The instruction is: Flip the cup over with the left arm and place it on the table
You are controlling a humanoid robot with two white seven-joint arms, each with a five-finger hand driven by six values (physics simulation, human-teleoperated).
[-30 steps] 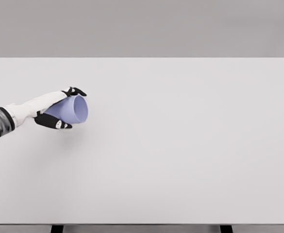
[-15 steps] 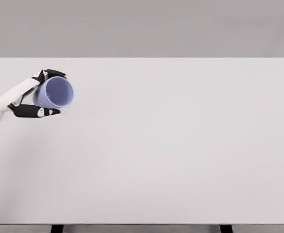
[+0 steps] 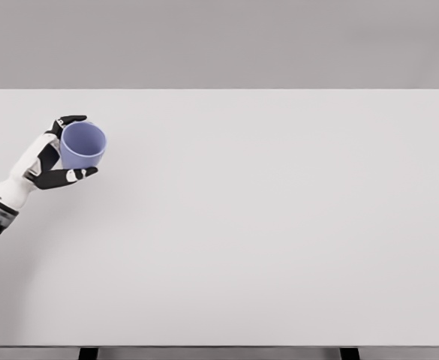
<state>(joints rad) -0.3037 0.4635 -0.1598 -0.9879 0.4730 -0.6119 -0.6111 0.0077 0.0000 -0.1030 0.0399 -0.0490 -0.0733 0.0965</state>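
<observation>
One left hand [image 3: 54, 159] grips the cup [image 3: 82, 147], mouth nearly up. Needs level lowering onto table [image 3: 279, 225] w/ firm grip, releasing only once seated.

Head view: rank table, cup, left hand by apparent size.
1. table, fills most of the frame.
2-3. left hand and cup look about alike; the hand wraps the cup, so no clear rank.

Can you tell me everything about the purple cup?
The cup is plain pale purple, smooth like plastic, with no handle and slightly tapered sides. Its open mouth faces up toward the camera, and nothing shows inside. The left hand grips it, black fingers wrapped around its sides, over the far left part of the white table.
</observation>
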